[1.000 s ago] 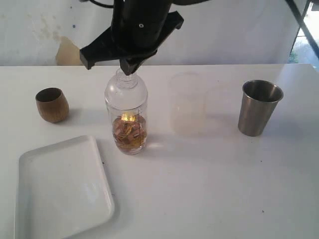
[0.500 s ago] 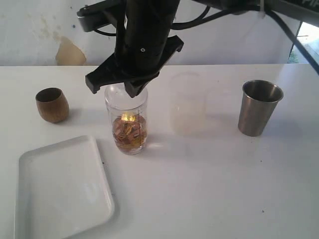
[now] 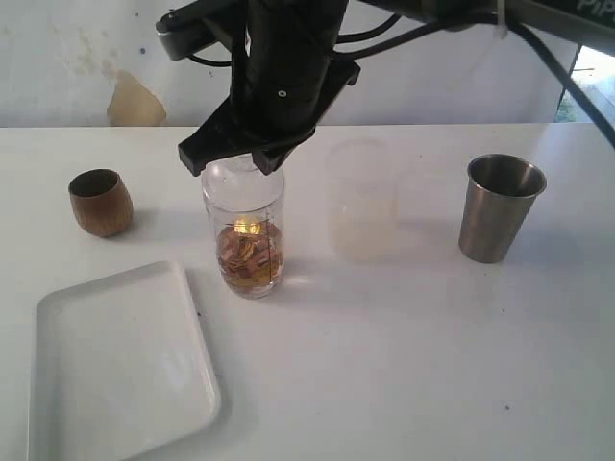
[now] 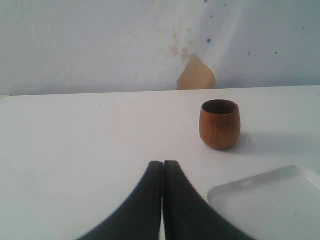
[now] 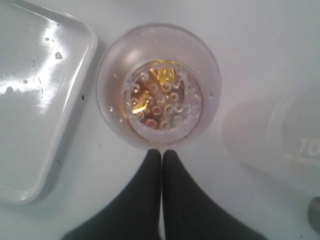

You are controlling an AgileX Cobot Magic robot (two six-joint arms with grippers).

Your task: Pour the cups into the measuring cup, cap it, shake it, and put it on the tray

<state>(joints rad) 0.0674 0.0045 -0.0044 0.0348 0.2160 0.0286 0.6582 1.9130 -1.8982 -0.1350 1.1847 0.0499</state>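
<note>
The measuring cup (image 3: 246,240) stands mid-table with golden-brown bits in its bottom. The clear domed cap (image 3: 236,181) sits on its top; in the right wrist view I look straight down through the cap (image 5: 159,85). My right gripper (image 3: 259,163) is shut and empty, tips down on the cap's top, hiding its neck. The wooden cup (image 3: 100,202) stands at the left, the frosted cup (image 3: 362,202) just right of the measuring cup, the steel tumbler (image 3: 500,207) far right. The white tray (image 3: 115,365) lies front left. My left gripper (image 4: 163,164) is shut and empty, well above the table, near the tray's corner (image 4: 270,200) and short of the wooden cup (image 4: 220,124).
The right arm's black body reaches in from the upper right and hangs over the middle of the table. A wall with a brown stain (image 3: 135,101) closes the far edge. The tray (image 5: 35,100) lies close beside the measuring cup; the frosted cup (image 5: 295,145) is on its other side.
My right gripper has come down onto the cap, hiding the neck that showed a second ago, and shifted slightly right. The cups and tray have not moved.
</note>
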